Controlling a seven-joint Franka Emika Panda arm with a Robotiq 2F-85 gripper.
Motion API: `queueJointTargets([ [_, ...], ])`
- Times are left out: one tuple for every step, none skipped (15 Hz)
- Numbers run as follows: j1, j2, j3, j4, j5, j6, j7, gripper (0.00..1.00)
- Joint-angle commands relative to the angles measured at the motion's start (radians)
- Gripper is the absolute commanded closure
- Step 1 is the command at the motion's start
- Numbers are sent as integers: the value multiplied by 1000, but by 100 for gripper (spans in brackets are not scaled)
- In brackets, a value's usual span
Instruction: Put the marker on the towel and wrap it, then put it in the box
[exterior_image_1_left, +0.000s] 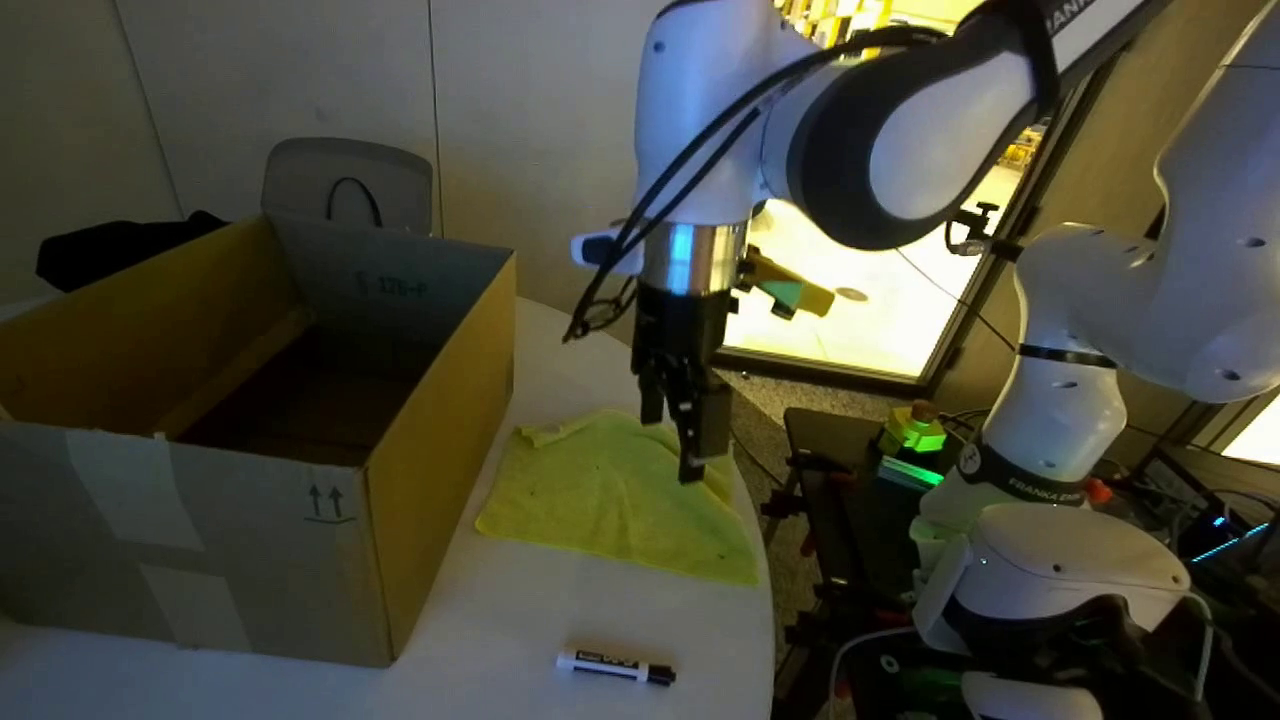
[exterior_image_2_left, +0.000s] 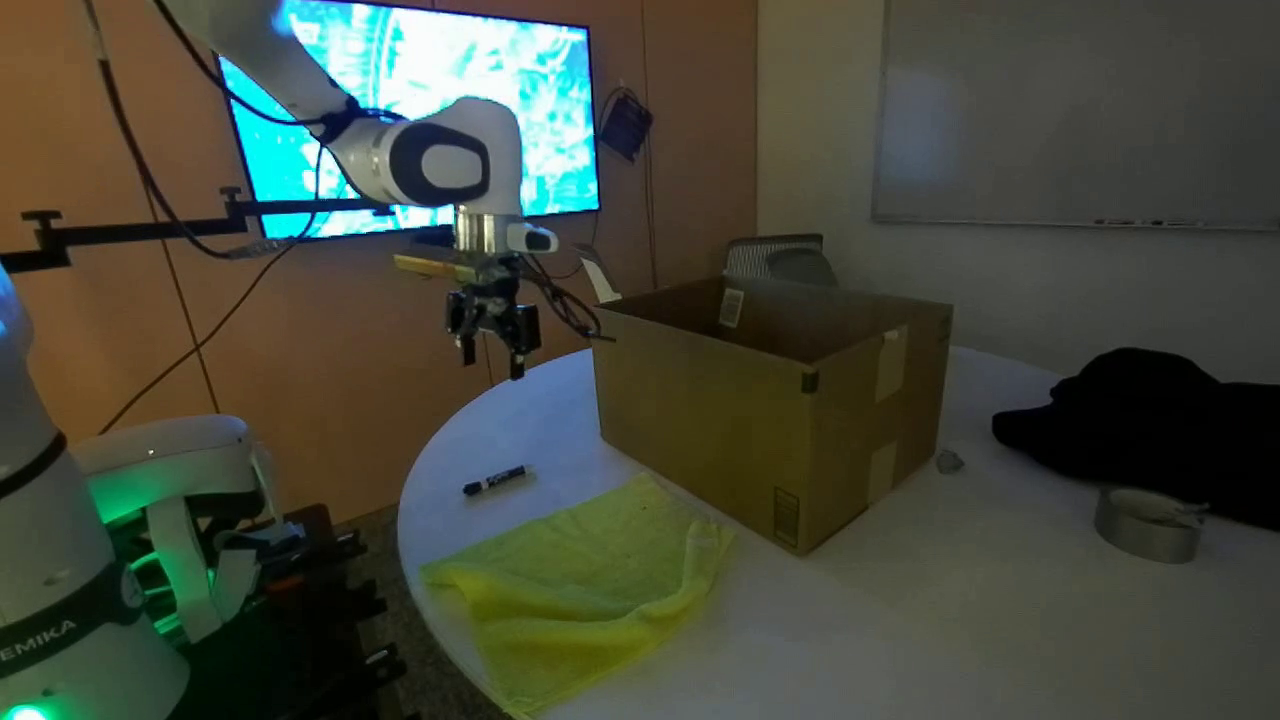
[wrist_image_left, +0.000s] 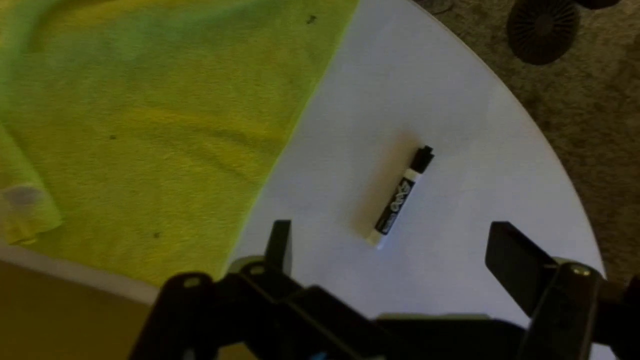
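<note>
Wrist view: marker (wrist_image_left: 400, 197) below end effector (wrist_image_left: 391, 244), apart.

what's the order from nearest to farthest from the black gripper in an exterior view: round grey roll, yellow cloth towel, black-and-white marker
1. Black-and-white marker: on the white table, roughly below the gripper.
2. Yellow towel: beside the marker, not touching.
3. Grey roll: across the table, past the brown cardboard box.

Box (exterior_image_2_left: 700, 410): near walls are hiding its bottom in an exterior view.
Towel (wrist_image_left: 165, 110): is running past the wrist view's top and left edges.
Marker (exterior_image_1_left: 617, 667): lettering is blurring in both exterior views.
Black bundle (exterior_image_2_left: 1150, 430): is crossing an exterior view's right edge.
</note>
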Motion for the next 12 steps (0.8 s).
queueJointTargets([
  [29,160,60,62,93,59,10,0],
  [34,207,77,79,104,80,21,0],
  [36,245,91,93,109,107,34,0],
  [37,285,102,108,104,137,61,0],
  [42,325,109,120,82,175,100,0],
  [45,360,116,134,75,197,115,0],
  [49,396,122,144,68,224,129,0],
  [51,421,125,153,65,241,141,0],
  [56,452,127,162,58,267,155,0],
  [71,479,117,166,32,304,189,0],
  [79,501,110,171,14,325,209,0],
  [83,519,106,177,-1,338,225,0],
])
